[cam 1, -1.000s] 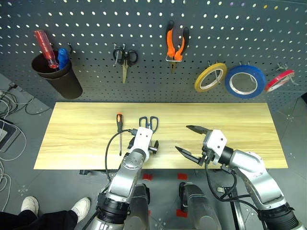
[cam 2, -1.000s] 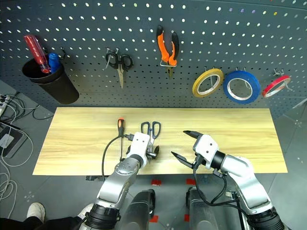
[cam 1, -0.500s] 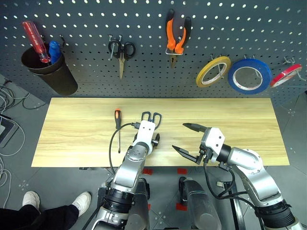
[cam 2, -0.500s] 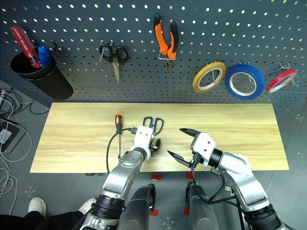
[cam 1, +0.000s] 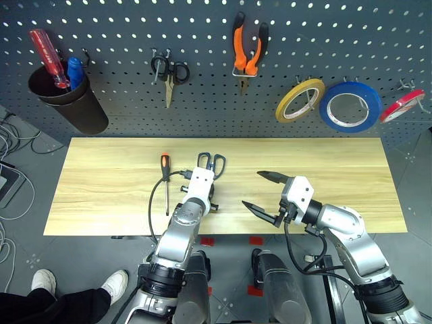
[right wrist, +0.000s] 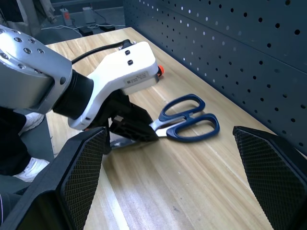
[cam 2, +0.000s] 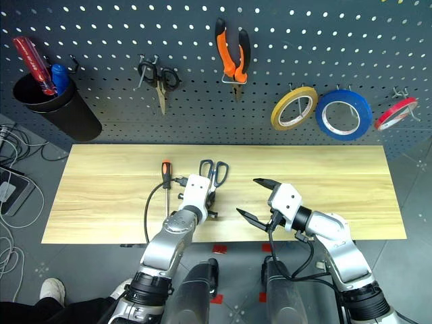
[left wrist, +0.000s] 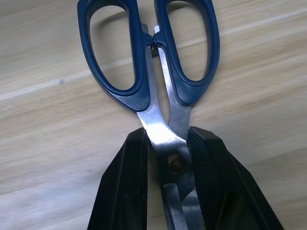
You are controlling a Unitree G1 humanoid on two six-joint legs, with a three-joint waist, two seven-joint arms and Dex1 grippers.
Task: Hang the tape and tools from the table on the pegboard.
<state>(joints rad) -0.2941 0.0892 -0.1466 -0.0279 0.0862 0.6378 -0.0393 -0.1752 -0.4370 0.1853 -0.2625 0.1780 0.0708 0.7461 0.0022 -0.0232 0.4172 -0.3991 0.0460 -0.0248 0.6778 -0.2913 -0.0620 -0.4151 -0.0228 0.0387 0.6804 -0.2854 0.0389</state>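
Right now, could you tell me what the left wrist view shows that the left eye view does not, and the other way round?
Left wrist view alone: the left gripper fingers clamped against the blue-handled scissors blades at the pivot screw.

Left eye view alone: the pegboard carrying the pliers, blue tape and yellow tape, the screwdriver on the table, and the open right gripper.

Both: the scissors lying on the wooden table.
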